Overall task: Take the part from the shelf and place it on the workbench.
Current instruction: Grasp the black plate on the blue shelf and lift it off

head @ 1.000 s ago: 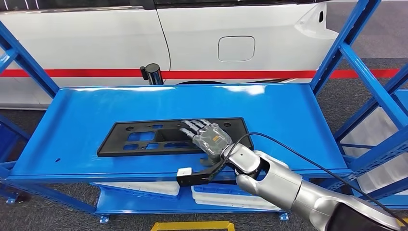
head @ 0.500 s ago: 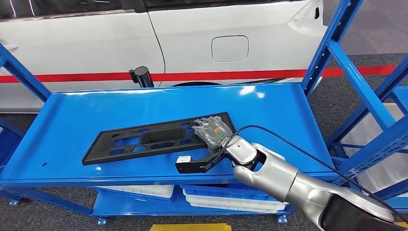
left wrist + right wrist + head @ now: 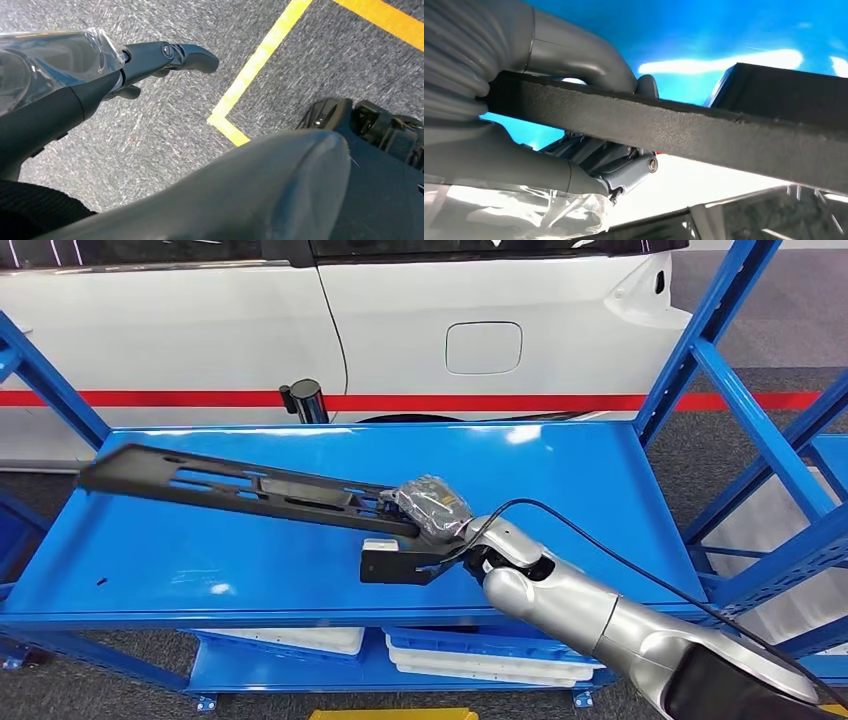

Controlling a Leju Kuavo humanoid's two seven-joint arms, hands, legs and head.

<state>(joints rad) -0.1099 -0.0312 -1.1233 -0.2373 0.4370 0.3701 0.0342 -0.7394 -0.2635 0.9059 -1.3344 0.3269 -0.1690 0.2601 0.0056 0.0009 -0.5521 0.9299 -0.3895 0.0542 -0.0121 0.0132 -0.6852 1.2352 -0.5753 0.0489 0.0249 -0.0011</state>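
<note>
The part is a long flat black panel [image 3: 240, 483] with several cut-outs. My right hand [image 3: 428, 506] grips its right end and holds it tilted above the blue shelf top [image 3: 560, 480], its far end raised at the left. Close up in the right wrist view, the thumb and fingers [image 3: 574, 170] clamp the panel's rough black edge [image 3: 704, 131]. My left hand [image 3: 150, 57] hangs over grey floor, fingers extended and nothing in them.
A white car [image 3: 400, 320] and a red barrier belt stand behind the blue rack. Blue uprights and braces [image 3: 720, 370] rise at the right, and white trays [image 3: 480, 655] lie on the lower shelf. Yellow floor tape [image 3: 260, 60] runs under my left hand.
The panel has come off the shelf surface: its left end swung up and away while my right hand stayed gripped on its right end. The camera shifted slightly.
</note>
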